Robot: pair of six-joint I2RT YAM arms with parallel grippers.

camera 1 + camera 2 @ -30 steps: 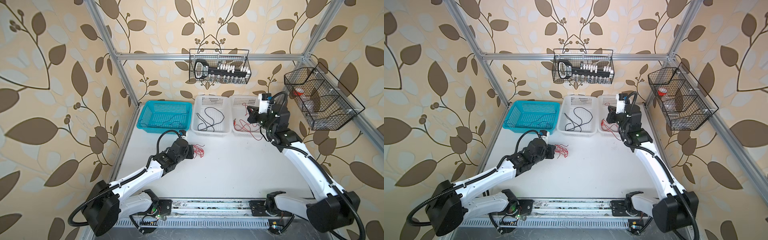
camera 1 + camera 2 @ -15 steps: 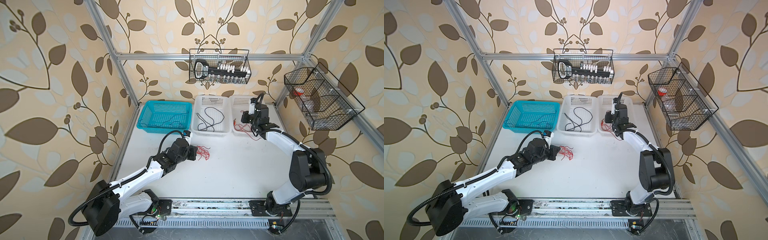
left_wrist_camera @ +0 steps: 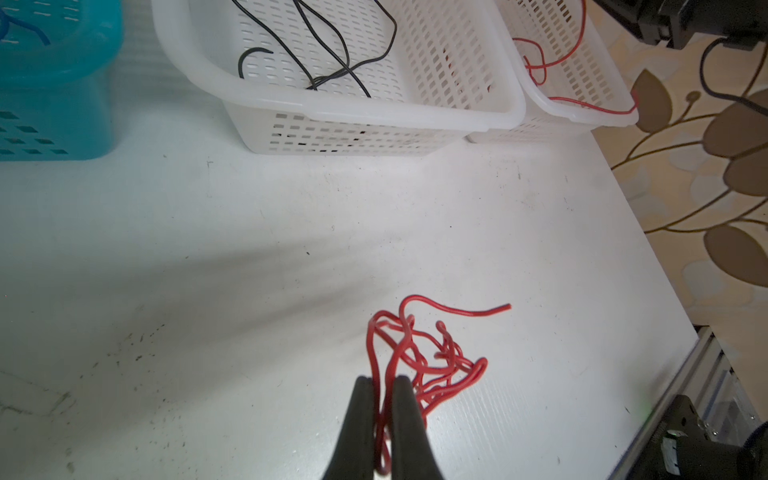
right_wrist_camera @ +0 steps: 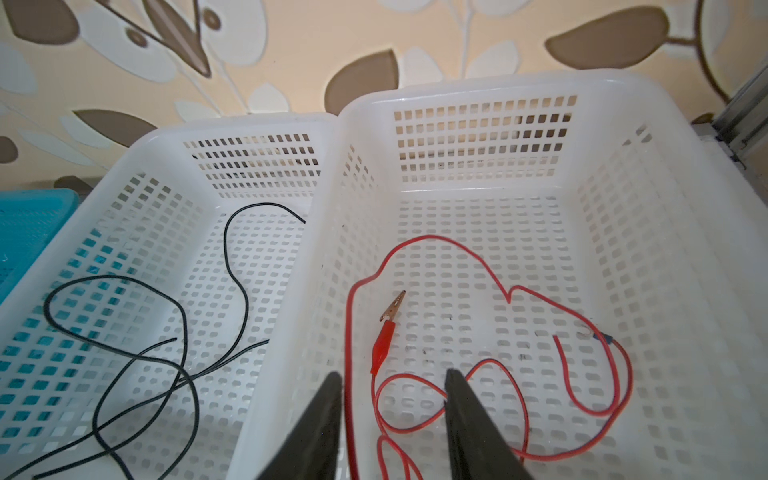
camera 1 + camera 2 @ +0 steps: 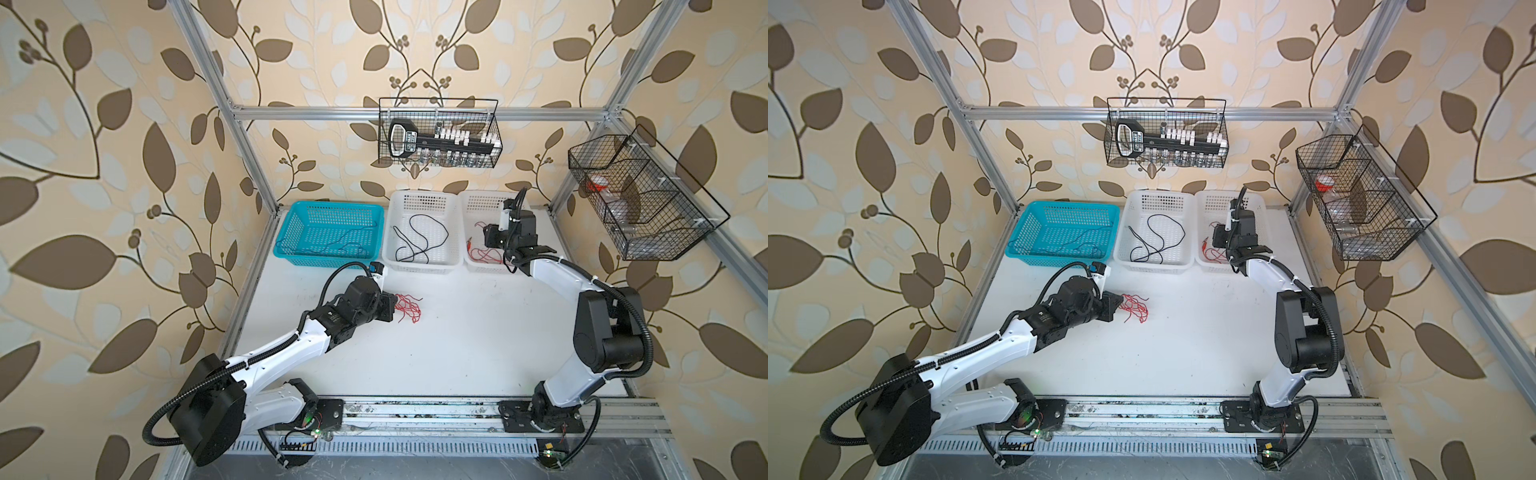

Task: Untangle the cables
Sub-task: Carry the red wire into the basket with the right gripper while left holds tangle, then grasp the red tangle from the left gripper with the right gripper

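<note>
Light was bright, even and diffuse, the white bench [image 5: 457,332] glared mildly, soft grey shadows streaked it in the left wrist view, both wrist views bowed at their edges, the close fingers [image 4: 316,432] were dark and blurred, the wallpaper [image 4: 291,50] looked soft, and both top views were sharp.

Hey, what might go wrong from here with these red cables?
The left tool pinches several strands of the red tangle together, so pulling may tighten the knot rather than free one cable. The right tool hangs open over the red clip cable in the white basket; a finger might snag a loop and drag it out.
</note>
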